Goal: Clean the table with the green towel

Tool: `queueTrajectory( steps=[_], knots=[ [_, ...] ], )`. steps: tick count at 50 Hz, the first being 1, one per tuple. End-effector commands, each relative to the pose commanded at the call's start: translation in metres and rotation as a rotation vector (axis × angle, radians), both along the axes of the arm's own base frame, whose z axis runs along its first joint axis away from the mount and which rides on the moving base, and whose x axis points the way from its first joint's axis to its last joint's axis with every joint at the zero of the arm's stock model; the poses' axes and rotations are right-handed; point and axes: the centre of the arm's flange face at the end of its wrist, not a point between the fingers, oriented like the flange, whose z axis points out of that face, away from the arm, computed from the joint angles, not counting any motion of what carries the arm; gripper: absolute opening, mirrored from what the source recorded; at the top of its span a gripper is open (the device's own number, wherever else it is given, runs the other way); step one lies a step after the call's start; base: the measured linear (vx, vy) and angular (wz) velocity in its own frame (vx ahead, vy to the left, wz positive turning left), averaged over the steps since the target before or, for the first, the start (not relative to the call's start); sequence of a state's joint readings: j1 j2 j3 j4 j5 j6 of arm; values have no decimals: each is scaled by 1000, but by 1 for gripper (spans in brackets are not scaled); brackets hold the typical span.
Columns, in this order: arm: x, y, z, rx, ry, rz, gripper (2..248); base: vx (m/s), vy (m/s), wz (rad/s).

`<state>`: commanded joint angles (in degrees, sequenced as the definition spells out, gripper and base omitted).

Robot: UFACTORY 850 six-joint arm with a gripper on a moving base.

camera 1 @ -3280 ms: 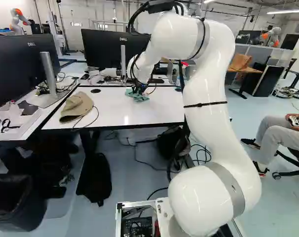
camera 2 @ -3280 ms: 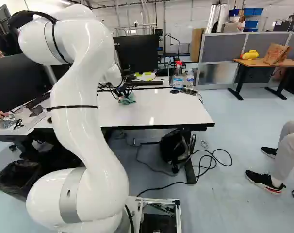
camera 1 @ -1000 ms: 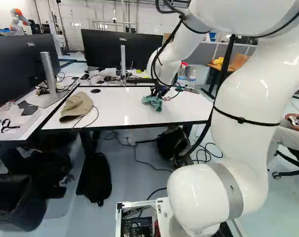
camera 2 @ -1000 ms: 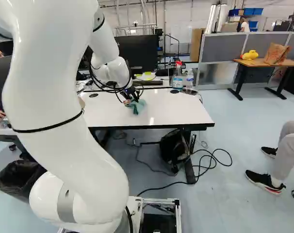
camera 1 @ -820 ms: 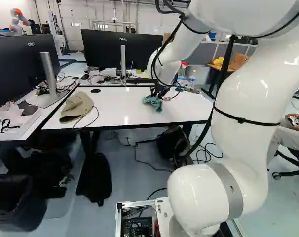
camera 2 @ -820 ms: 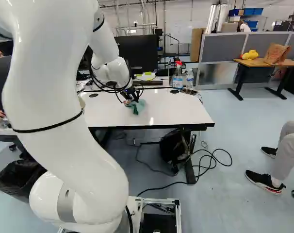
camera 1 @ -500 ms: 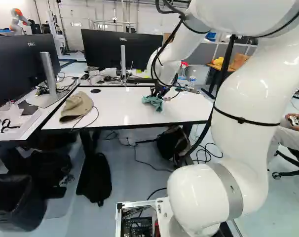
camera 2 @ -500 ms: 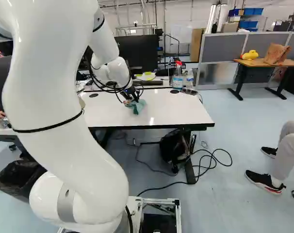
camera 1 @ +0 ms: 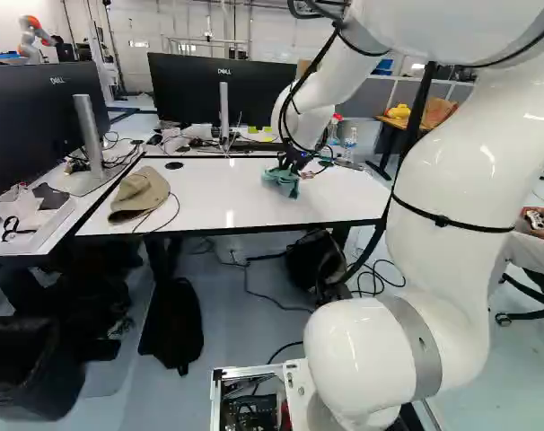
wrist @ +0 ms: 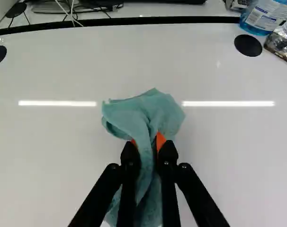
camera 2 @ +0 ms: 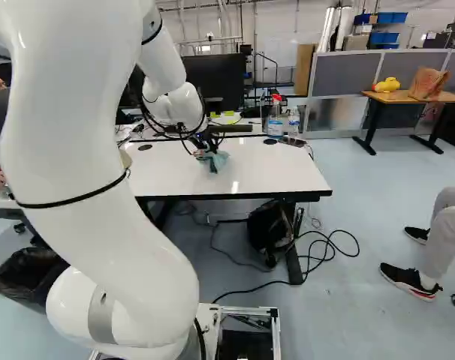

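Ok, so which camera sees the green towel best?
The wrist view, because it shows the green towel up close, with its folds, pinched in the gripper. The left and right base views both show it small and farther away, bunched below the gripper.

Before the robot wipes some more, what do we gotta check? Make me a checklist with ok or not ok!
1. Pincer has the green towel between both fingers: ok.
2. Towel is over the white table, not past its edge: ok.
3. Towel is spread out flat for wiping: not ok, it's bunched up.
4. Towel is touching the table: cannot tell.
5. Hat is off the table: not ok, it lies at the left in the left base view.
6. Spray bottle stands apart from the towel: ok.
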<state>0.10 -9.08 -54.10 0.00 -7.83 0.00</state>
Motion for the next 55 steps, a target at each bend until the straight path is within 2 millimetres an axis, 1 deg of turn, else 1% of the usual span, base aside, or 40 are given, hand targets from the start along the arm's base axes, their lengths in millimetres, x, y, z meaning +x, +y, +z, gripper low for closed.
queueTrajectory(
  steps=[27,40,55],
  knots=[
    [25,-43,33,-3,-72,-77,55,0,0,0],
    [43,-63,32,-4,-79,-111,55,0,0,0],
    [68,-80,31,-6,-90,-135,55,0,0,0]
  ],
)
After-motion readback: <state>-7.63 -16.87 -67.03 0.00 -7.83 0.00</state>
